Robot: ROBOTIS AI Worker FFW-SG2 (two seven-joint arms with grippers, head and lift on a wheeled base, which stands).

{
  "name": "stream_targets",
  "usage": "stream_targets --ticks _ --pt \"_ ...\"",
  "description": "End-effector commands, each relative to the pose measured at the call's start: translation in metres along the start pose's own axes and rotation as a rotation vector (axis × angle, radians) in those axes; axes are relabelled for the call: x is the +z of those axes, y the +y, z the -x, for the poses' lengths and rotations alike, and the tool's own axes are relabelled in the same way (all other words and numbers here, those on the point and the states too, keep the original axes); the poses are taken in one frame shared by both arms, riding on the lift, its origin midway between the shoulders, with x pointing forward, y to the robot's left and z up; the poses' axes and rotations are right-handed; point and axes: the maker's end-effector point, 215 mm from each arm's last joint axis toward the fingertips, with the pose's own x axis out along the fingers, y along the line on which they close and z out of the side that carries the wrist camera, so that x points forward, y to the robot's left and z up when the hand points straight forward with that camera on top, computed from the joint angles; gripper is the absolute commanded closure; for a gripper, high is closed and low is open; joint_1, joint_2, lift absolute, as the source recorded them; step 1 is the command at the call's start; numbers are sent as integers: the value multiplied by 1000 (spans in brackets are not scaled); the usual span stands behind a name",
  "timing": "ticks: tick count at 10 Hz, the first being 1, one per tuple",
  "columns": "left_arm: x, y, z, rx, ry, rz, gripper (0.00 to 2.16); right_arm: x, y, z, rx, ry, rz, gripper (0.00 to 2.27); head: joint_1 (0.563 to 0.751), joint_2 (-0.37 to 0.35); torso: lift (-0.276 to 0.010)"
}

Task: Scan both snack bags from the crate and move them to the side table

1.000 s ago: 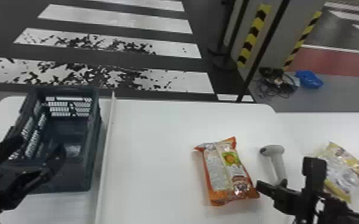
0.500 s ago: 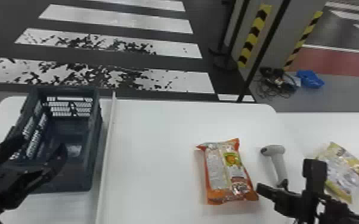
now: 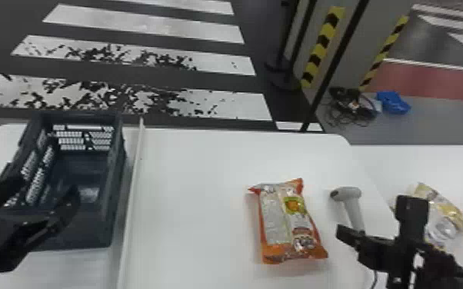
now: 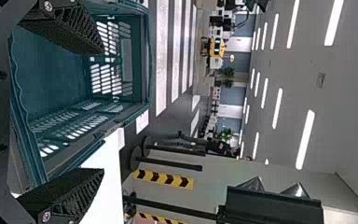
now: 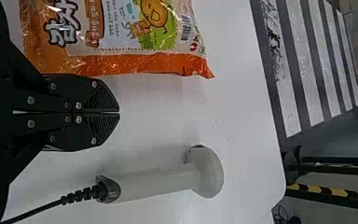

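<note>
Where the orange snack bag (image 3: 280, 225) lies on the white table (image 3: 196, 173), just left of the scanner (image 3: 352, 196), I see a slight turn since a second ago: its far end sits a touch more to the right, its near end more to the left. My right gripper (image 3: 342, 232) has shifted a little far and right; its fingers are pressed together, pinching nothing, close to the bag's right side. My left gripper (image 3: 48, 186) holds its fingers spread above the crate (image 3: 118, 173). The yellow snack bag (image 3: 444, 207) lies on the side table (image 3: 415, 159) at right.
</note>
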Motion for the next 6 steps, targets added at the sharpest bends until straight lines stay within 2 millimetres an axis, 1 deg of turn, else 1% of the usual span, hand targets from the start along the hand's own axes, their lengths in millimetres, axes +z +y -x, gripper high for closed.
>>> stream_targets --ticks 1,3,4,5,6 --pt "0 1 0 1 0 -2 97 11 3 5 8 -35 12 2091 695 -225 -99" --pt "0 1 0 1 0 0 97 28 14 9 48 -92 11 2051 695 -220 -99" --pt "-1 1 0 2 1 0 97 44 28 11 110 -148 25 2051 695 -212 -99" --pt "-1 1 0 2 1 0 97 54 42 7 141 -170 30 2054 695 -204 -99" --pt "-1 0 0 0 1 1 97 61 52 -1 161 -173 30 2054 695 -189 -99"
